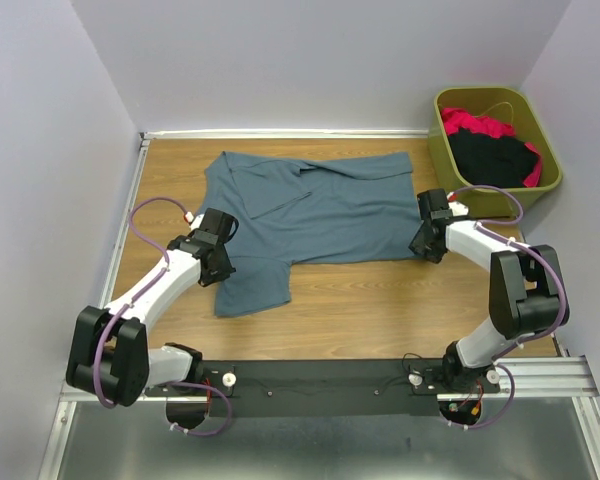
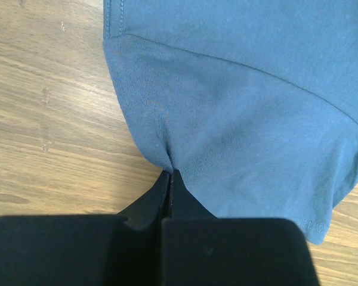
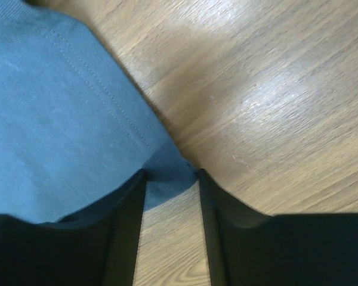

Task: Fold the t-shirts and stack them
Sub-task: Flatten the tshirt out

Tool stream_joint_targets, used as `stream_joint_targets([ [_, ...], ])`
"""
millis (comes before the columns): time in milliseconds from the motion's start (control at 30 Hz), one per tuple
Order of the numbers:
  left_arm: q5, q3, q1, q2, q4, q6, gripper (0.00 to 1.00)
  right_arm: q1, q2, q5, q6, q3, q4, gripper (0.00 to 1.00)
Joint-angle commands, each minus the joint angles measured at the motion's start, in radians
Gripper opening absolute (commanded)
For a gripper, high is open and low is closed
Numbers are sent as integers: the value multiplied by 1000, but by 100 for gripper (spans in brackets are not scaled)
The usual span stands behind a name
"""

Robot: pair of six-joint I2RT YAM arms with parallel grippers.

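Top external view: shows a slate-blue t-shirt (image 1: 320, 215) spread flat on the wooden table (image 1: 380, 310), between the two grippers. Puts the left gripper (image 1: 223, 268) on the cloth's edge by a sleeve, and the right gripper (image 1: 420, 248) at the opposite lower corner. Cannot tell finger spacing from up here. Well beyond the right gripper, off the table's far corner, an olive-green bin (image 1: 445, 145) with a black t-shirt (image 1: 492, 158) and a red-pink t-shirt (image 1: 477, 123) heaped inside, the red-pink on the far side.

Left wrist view: left fingers (image 2: 149, 205) pressed together, pinching a small tuck of the blue cloth right at the tips. Puckers radiating from the pinch. Rest of the shirt lying ahead and to the right of the fingers, with a stitched hem along the right. Bare wood to the left of the tips.

Right wrist view: right fingers (image 3: 128, 220) spread apart, not clamped. A hemmed corner of the blue shirt sitting in the gap between the tips, touching or nearly touching both inner faces; cannot tell which. Cloth stretching ahead and left of the fingers. Bare wood ahead and right, and in the gap nearer the palm.
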Motion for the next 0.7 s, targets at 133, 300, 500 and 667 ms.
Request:
stream_joint_targets([
  [133,-3,-3,11,-50,9,1,0,-9,44,25,20,-41,-9,22],
  [300,-15,37,46,-86,12,4,0,-9,-20,3,8,-4,-24,1],
  [500,-21,265,221,-72,56,87,0,-9,-74,28,-44,200,-104,1],
  [667,-60,686,284,55,38,136,0,-9,-59,55,-113,569,-179,1],
])
